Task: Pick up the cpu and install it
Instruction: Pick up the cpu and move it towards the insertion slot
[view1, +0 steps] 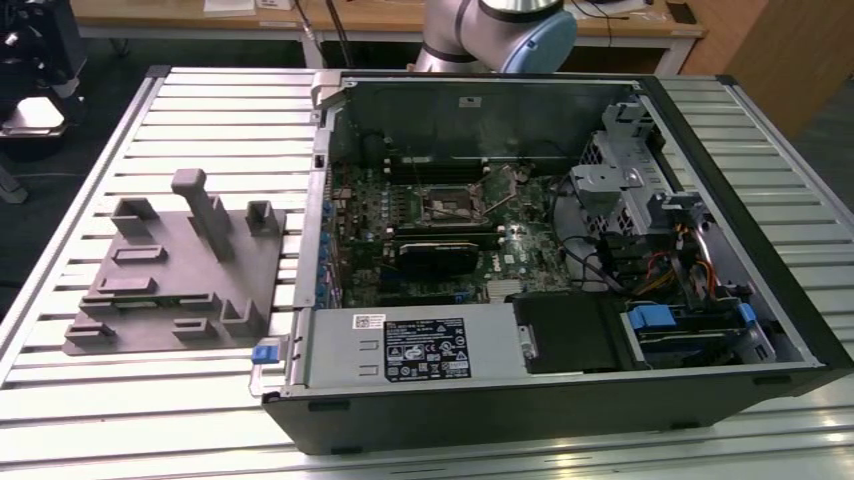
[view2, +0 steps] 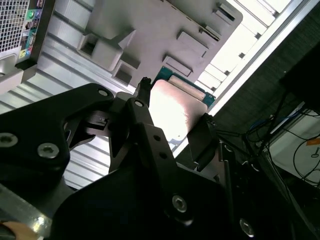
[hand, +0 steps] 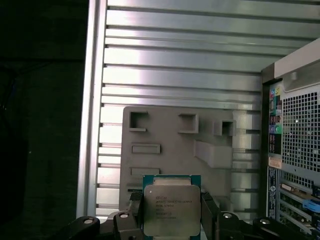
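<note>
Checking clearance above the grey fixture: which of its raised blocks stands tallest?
The slim central post on the grey fixture; the blocks flanking it are squat and end well below its top.

Lines of print are seen on the cpu (hand: 171, 210), lower middle of the first wrist view, and on the white label (view1: 427, 348) of the power-supply box (view1: 340, 362); none can be read.

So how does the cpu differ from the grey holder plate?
The cpu is small, with a shiny metal top on a green board; the grey holder plate is larger, matt, with raised blocks. The cpu is held in the gripper; the plate lies on the table. Both are roughly rectangular.
</note>
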